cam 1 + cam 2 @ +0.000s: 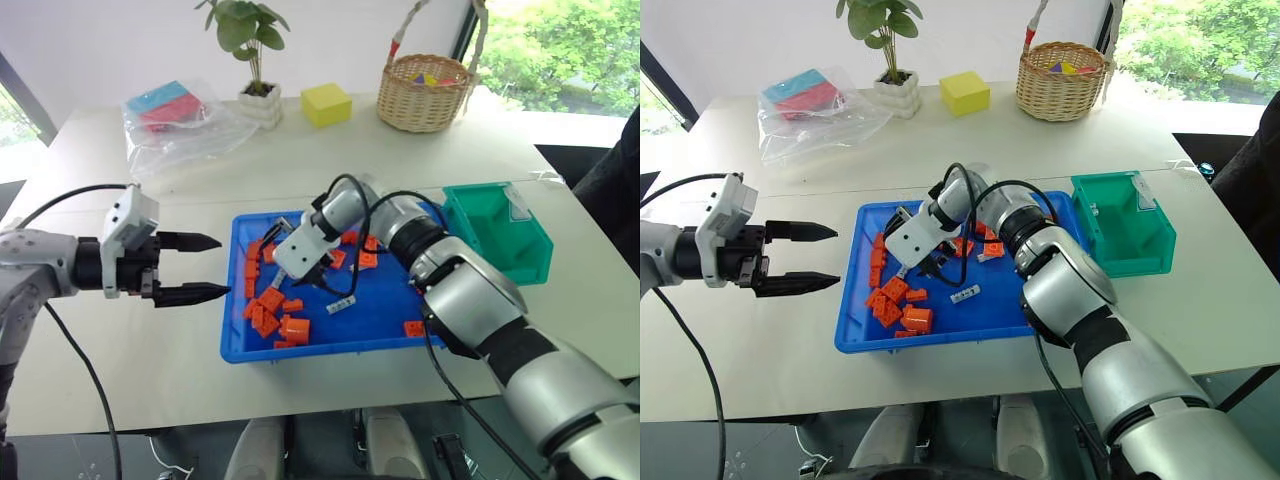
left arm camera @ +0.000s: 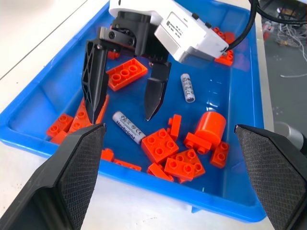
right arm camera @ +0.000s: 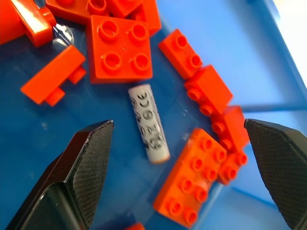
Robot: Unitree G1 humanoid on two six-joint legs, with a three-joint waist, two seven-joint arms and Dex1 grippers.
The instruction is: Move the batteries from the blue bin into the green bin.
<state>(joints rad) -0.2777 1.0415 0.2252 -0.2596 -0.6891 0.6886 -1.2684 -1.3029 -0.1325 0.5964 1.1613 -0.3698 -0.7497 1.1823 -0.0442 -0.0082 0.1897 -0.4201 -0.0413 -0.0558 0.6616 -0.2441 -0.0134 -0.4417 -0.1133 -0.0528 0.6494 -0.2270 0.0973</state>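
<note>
The blue bin [image 1: 300, 352] sits mid-table with orange bricks [image 1: 270, 305] and batteries in it. My right gripper [image 1: 280, 268] hangs open inside the bin's left half, its jaws straddling one grey battery [image 3: 149, 123] that lies flat on the bin floor, apart from both fingers. From the left wrist view, that battery [image 2: 128, 127] lies just under the right gripper's fingertips, and a second battery [image 2: 187, 87] lies farther in. My left gripper [image 1: 200, 268] is open and holds nothing, hovering over the table just left of the bin. The green bin [image 1: 500, 235] stands at the blue bin's right end.
Along the table's far side are a clear bag [image 1: 175, 115] of blue and red items, a potted plant [image 1: 258, 60], a yellow block [image 1: 326, 103] and a wicker basket [image 1: 425, 92]. Bricks crowd closely around the battery under my right gripper.
</note>
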